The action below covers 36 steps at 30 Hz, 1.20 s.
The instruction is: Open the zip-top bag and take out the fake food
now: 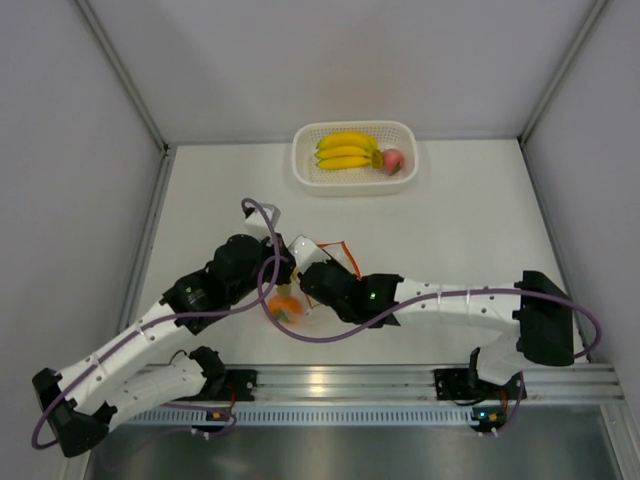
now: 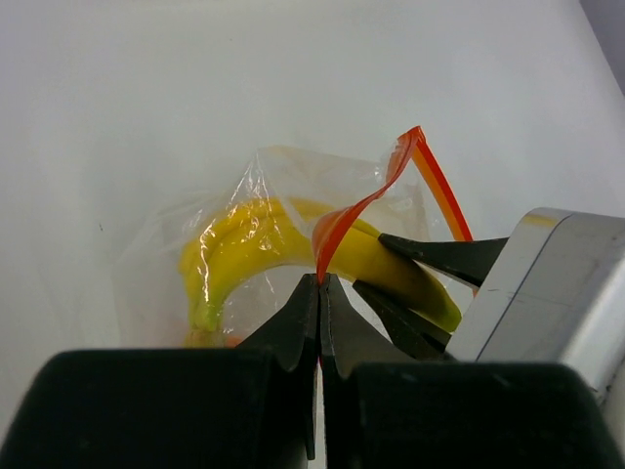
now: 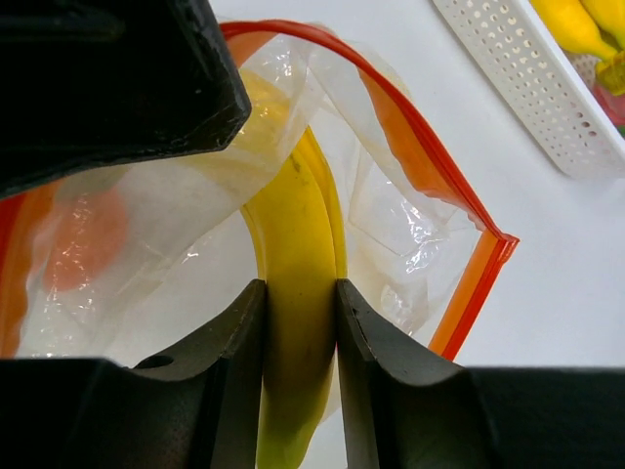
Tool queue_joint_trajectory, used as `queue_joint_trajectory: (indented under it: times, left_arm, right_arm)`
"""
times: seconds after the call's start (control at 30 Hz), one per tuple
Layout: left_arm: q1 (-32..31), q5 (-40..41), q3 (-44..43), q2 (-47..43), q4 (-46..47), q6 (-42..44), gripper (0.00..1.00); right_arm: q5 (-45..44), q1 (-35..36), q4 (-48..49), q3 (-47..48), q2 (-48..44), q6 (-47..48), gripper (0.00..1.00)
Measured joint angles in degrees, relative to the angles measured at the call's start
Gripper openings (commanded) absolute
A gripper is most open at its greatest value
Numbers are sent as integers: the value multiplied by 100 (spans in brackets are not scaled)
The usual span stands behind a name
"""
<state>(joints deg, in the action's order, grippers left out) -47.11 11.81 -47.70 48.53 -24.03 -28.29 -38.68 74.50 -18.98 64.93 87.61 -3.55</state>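
Observation:
The clear zip-top bag lies open between my two grippers, its orange-red zip strip spread wide. My left gripper is shut on one side of the zip strip and holds it up. My right gripper reaches into the bag's mouth and is shut on a yellow banana bunch, which is still partly inside. A small orange fruit shows through the plastic, and also in the top view. In the top view both grippers, left and right, meet at the table's middle.
A white perforated basket stands at the back centre, holding another yellow banana bunch and a pink peach. Its corner shows in the right wrist view. Grey walls bound the table left, right and back.

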Motion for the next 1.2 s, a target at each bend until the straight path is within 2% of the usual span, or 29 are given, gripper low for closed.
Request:
queue_joint_trajectory:
  times: [0.3,0.5,0.7,1.0,1.2]
  left_arm:
    - [-35,-42,0,13,20,-4,0]
    - [-24,-83,0,83,-13,0,0]
    - [-26,249,-2,101,-94,13,0]
    - [-24,769,-337,511,-286,-2,0]
    - [-24,761,-671,719,-343,74,0]
  right_arm:
    - [-201,-46,-291,0,-249,468,0]
    - [-254,-315,-201,11,-356,393,0]
    - [-310,-494,-201,11,-520,422,0]
    - [146,-492,-391,201,-1060,756,0]
    - [446,-463,-592,529,-960,898,0]
